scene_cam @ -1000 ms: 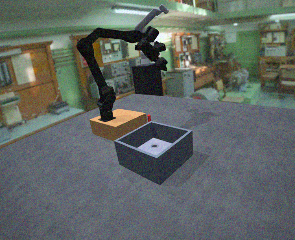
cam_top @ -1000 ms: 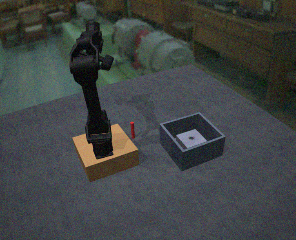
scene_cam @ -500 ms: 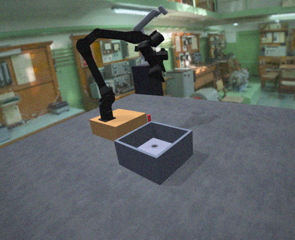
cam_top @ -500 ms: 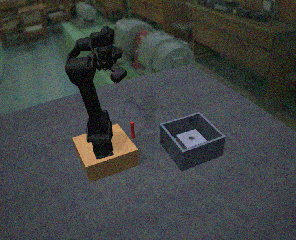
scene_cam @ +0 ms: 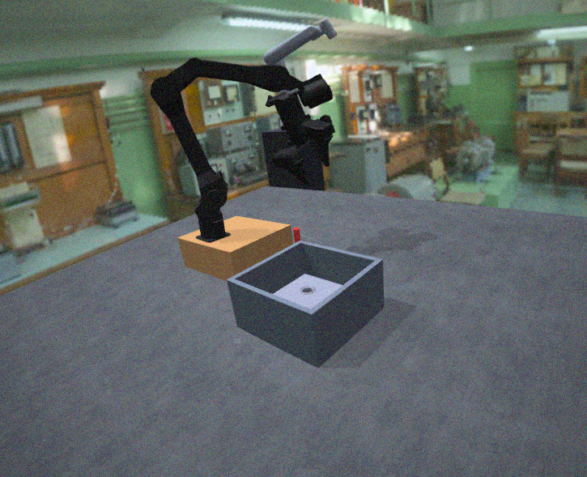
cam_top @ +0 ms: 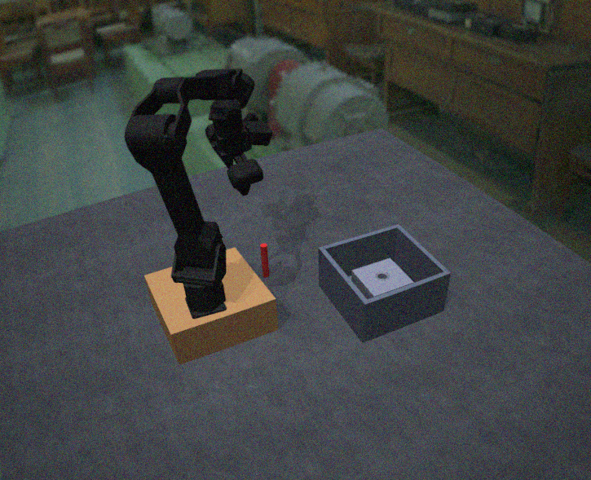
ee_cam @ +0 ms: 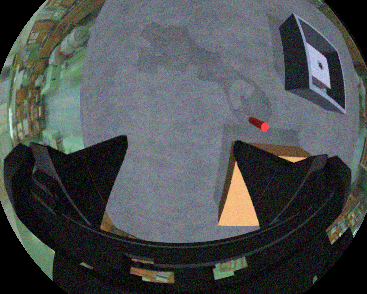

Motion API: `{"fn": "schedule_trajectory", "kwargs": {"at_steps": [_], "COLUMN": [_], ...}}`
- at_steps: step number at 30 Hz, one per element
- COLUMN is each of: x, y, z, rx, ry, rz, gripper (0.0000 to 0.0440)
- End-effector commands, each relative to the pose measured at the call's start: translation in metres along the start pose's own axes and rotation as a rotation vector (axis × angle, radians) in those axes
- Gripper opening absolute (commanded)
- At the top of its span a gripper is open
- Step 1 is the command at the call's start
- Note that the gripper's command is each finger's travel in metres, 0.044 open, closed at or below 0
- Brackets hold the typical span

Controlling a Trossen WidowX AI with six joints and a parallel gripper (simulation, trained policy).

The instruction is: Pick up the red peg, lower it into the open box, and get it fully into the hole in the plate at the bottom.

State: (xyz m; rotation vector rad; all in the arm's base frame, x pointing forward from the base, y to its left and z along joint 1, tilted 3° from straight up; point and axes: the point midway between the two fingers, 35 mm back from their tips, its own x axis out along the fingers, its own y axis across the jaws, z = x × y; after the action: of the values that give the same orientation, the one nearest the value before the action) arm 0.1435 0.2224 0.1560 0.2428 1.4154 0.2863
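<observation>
- The gripper [cam_top: 245,179] [scene_cam: 302,161] [ee_cam: 181,143] hangs high, its jaws wide open with nothing between them.
- Right of the jaws' gap in the wrist view, the red peg [cam_top: 264,260] [scene_cam: 296,234] [ee_cam: 264,127] stands upright on the table, long axis vertical, between the wooden block [cam_top: 226,330] [scene_cam: 208,261] [ee_cam: 238,200] and the box [cam_top: 402,314] [scene_cam: 346,307] [ee_cam: 294,60].
- The coming move likely needs a sideways shift, then descent.
</observation>
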Motion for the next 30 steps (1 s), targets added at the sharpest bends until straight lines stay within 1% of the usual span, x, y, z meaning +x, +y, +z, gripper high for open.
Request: {"fn": "schedule_trajectory", "kwargs": {"at_steps": [1, 17, 23, 30], "x": [0.007, 0.031, 0.046, 0.069], "y": [-0.019, -0.092, -0.106, -0.117], "z": [0.000, -0.007, -0.009, -0.009], "rx": [0.094, 0.519, 0.612, 0.666], "ry": [0.019, 0.085, 0.087, 0.074], "rz": [-0.076, -0.390, -0.458, -0.496], "gripper": [0.0440, 0.0440, 0.0440, 0.0440]}}
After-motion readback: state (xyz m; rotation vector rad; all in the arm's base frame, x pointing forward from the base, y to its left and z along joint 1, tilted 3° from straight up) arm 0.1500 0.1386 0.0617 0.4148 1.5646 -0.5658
